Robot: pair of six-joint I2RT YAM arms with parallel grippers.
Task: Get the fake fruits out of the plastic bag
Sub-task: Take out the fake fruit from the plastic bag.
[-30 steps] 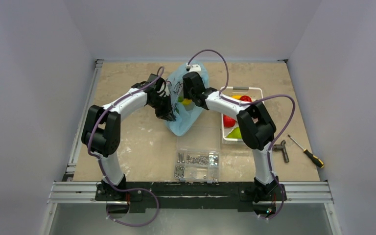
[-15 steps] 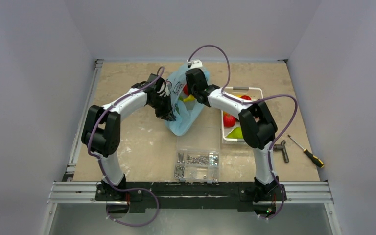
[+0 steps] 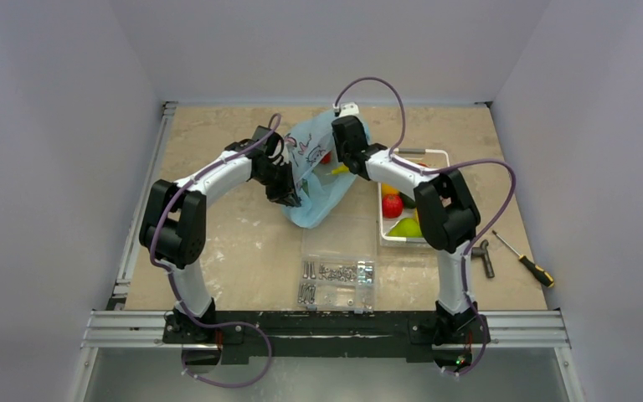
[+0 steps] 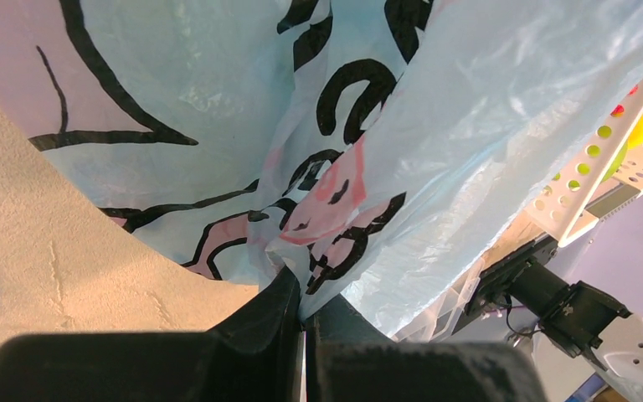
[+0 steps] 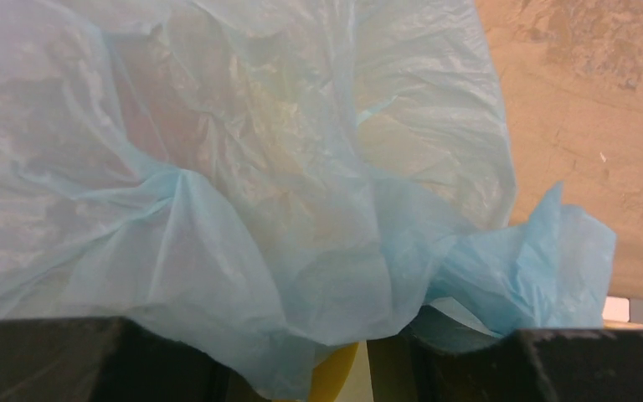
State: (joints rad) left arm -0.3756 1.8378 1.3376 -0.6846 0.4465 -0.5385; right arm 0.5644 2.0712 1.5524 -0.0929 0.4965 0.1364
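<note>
Left fingers (image 4: 303,303): closed tight on a fold of the thin, crinkly, translucent light-blue plastic bag (image 4: 486,117) with dark cartoon print; film rising up and away from the tips.
Right fingers (image 5: 272,356): set apart at the bag mouth, opposite the left fingers; small glossy yellow plastic fruit (image 5: 336,378) between them, half draped in film; firm clamp or loose cradle not discernible.
Bag position: on the beige surface (image 3: 218,243), between the two sets of fingers, pinched on the left-finger side.
Contents in sight: red fruit (image 3: 325,157) in the mouth, just beside the right fingers; anything deeper hidden by crinkles.
Out of the bag: second red fruit (image 3: 392,205) and yellow-green fruit (image 3: 405,227) in the white slotted rectangular basket (image 3: 425,152), on the outer side of the right fingers.
Step in hand (judged): drawing the yellow fruit clear of the mouth toward the basket.
Method: hold the left pinch fixed and high to keep the mouth open; pull the right fingers out along the opening, not against the wall; confirm no film trapped with the fruit before travelling; release only above the basket.
Risk (judged): draped film likely to drag the whole bag; glossy fruit prone to slip; slow pull advised.
</note>
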